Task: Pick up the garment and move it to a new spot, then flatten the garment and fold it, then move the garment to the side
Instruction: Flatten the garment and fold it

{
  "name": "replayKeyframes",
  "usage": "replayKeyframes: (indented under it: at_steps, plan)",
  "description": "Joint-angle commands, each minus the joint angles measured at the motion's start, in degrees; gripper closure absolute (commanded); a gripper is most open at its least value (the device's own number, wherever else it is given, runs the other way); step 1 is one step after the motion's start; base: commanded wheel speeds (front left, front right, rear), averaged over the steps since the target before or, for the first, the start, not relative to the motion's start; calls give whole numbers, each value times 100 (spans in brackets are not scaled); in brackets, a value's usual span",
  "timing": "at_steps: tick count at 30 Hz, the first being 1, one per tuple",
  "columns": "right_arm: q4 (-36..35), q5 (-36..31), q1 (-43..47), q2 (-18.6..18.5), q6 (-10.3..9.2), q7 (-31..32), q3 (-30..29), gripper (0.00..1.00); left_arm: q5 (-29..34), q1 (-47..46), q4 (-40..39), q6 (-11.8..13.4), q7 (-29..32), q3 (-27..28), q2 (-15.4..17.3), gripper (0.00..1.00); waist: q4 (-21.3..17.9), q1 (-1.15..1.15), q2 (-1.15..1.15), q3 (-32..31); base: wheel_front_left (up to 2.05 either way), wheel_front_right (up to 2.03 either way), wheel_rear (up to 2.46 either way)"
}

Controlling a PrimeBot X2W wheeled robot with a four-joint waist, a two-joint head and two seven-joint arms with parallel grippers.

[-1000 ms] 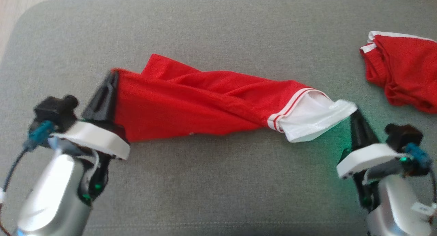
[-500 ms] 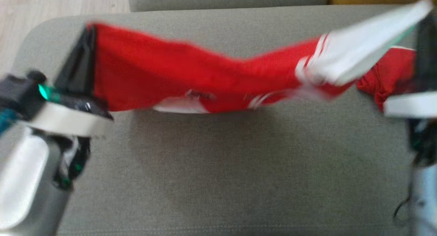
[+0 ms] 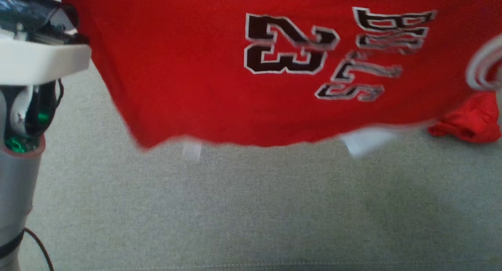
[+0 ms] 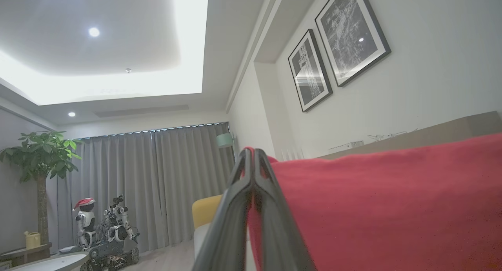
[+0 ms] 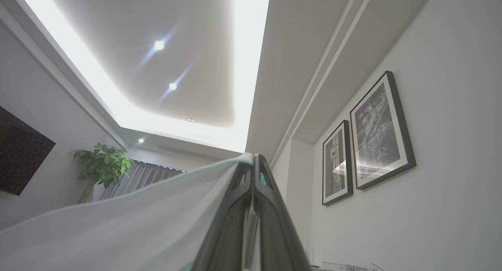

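Two clenched grips: left gripper (image 4: 254, 153) on red edge of jersey (image 3: 196, 86), right gripper (image 5: 255, 158) on its white part. Held spread above cushion (image 3: 235, 208); crumpled red cloth (image 3: 470, 122) lying on cushion.

Sleek sports cloth, coarse upholstery, hard plastic

You're looking at a red jersey (image 3: 176, 86) of thin, smooth cloth with a faint sheen, its black-and-white lettering (image 3: 290, 43) flatter and matt, its white panel (image 5: 137, 231) just as sleek in the right wrist view; the grey couch seat (image 3: 235, 208) is coarse, matt woven fabric. Your left hand (image 4: 254, 151) and right hand (image 5: 255, 157) have dark fingers (image 4: 235, 216) of smooth, slightly glossy plastic; the wrist plate (image 3: 39, 61) looks like matt white plastic, the forearm (image 3: 15, 192) satin silver, metal or painted shell you can't tell
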Motion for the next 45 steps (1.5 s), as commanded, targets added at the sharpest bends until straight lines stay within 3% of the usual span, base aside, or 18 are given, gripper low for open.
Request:
replayKeyframes:
  at_steps: [1, 11, 17, 27, 31, 38, 45]
  plan:
    - [-4, 97, -234, -55, -5, 110, 102, 100, 16, -360, -132, 38, 97, 252, 228, 100, -7, 0, 0, -24, 0, 0, 0]
    - [746, 420, -644, -157, -5, 237, 304, 100, -149, -645, 218, 5, 141, 255, 137, 100, 2, 0, 0, 110, 0, 0, 0]
    - [1660, 678, -1033, 9, -5, 120, 545, 100, -328, -1196, 1268, -288, 70, 78, -78, 100, 25, 0, 0, 420, 0, 0, 0]
    - [4330, 722, -2622, 625, -5, -944, 870, 100, -236, -3010, 4205, -706, -793, -111, -768, 100, 15, 0, 0, 715, 0, 0, 0]
    - [5538, 673, -3086, 893, -5, -1040, 1086, 100, -231, -3479, 5284, -772, -904, -139, -1030, 100, -27, 0, 0, 891, 0, 0, 0]
    - [7484, 697, -3054, 1254, -5, -989, 1229, 100, -367, -3370, 7028, -930, -970, -188, -1465, 100, -79, 0, 0, 1263, 0, 0, 0]
    - [8644, 845, -2606, 1350, -5, -1106, 1257, 100, -692, -2935, 8107, -1127, -986, -76, -1789, 100, -64, 0, 0, 1636, 0, 0, 0]
